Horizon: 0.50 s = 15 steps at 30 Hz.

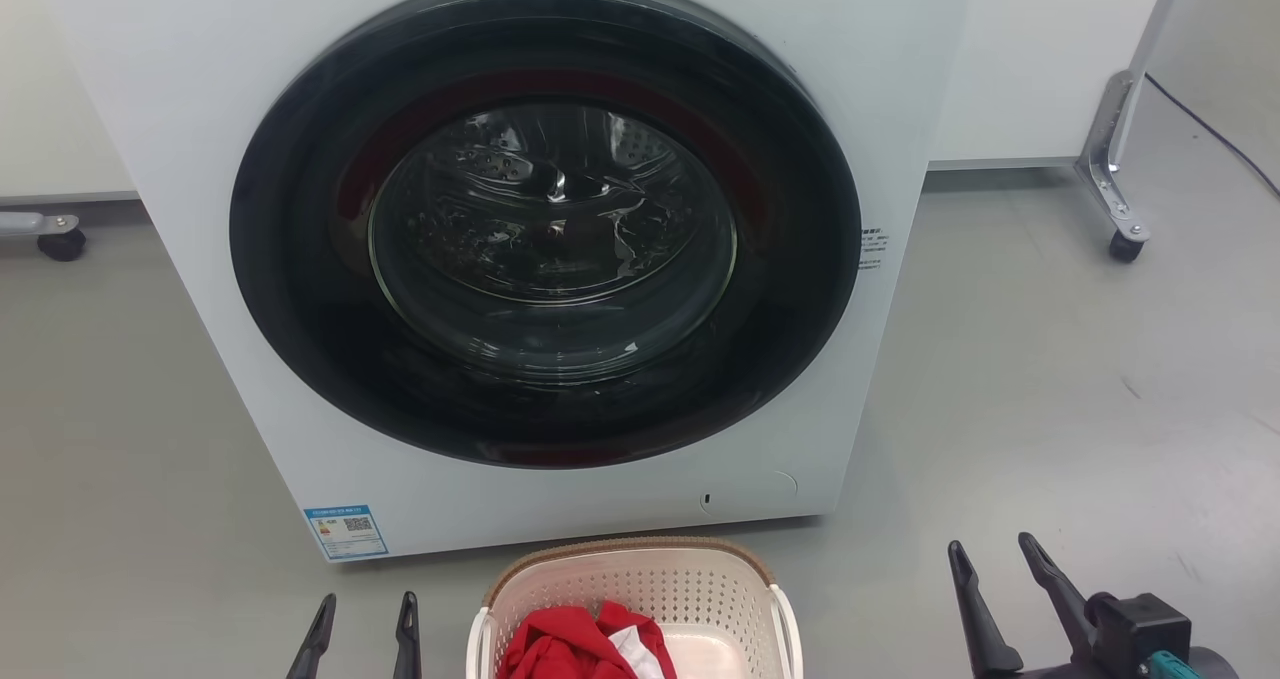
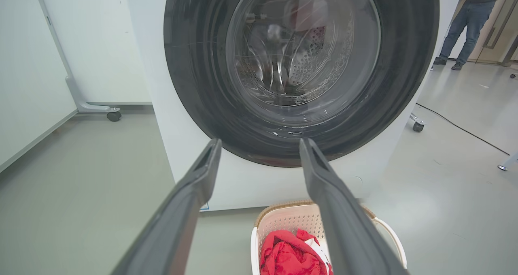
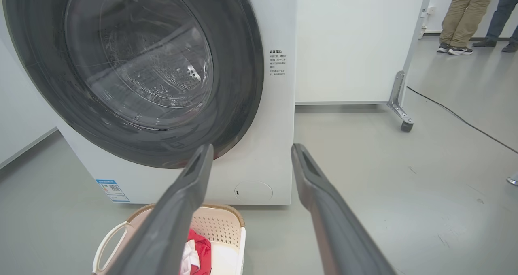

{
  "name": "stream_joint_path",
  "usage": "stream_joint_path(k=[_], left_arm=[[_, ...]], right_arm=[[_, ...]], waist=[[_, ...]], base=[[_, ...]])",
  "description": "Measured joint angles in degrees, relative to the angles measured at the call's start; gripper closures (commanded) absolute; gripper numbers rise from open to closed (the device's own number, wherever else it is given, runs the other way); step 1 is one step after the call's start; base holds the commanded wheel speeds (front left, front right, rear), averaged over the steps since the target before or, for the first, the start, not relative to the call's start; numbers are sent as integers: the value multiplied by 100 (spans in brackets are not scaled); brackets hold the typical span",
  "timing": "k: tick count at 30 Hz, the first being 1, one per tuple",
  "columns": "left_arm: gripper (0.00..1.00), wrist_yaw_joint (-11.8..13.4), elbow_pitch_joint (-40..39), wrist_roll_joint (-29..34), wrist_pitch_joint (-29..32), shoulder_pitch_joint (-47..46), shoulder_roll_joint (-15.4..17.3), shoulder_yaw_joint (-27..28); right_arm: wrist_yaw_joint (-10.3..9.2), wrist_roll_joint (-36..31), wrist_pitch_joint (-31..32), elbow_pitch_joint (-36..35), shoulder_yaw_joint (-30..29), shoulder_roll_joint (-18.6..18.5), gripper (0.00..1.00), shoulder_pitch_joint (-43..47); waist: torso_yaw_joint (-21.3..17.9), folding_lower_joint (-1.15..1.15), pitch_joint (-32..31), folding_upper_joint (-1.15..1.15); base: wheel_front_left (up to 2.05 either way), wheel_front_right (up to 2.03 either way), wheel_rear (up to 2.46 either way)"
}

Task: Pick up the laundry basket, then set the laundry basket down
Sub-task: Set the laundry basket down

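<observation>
**Left gripper** point(image 1: 366, 614): fingers spread, holding nothing. It stands just left of the laundry basket point(image 1: 640, 584), apart from it.

**Right gripper** point(image 1: 995, 569): fingers likewise parted, empty. It is well to the right of the basket, farther off than the left one.

**Laundry basket**: on the floor directly before the washing machine point(image 1: 180, 159), between the two grippers, low in the head view. A red garment point(image 1: 570, 649) and a scrap of white cloth lie inside. A white side handle point(image 1: 789, 624) faces the right gripper.

**Hazards, as judged:**
- Uneven reach. The right gripper has farther to travel. If one side arrives first, the light basket probably slides or turns on the smooth floor.
- Thin handle loops. A finger passing outside the loop, or snagging the perforated wall, would give a one-sided hold. The basket would then tip on lifting and could spill the garment.
- Close quarters. The brown far rim point(image 1: 620, 547) sits near the machine's front. A forward push or a swing on lifting could knock it against the panel below the closed door point(image 1: 545, 229).
- Bystanders' legs point(image 3: 465, 15) and a floor cable point(image 3: 457, 119) lie well off to the right. They are of little concern unless the base rolls.

**Pose**: both arms are held low, fingers aimed forward at the machine. Each wrist view looks over the basket toward the door. The left fingers run near-parallel, and the right pair leans inward toward the basket.
</observation>
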Motion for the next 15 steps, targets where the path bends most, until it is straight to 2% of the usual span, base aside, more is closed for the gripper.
stream_joint_path(k=[15], left_arm=[[0, 3, -349, 216, 3, 369, -168, 275]], right_arm=[[-62, -363, 0, -571, -405, -69, 0, 607]], waist=[[18, 0, 19, 0]], base=[[0, 0, 0]])
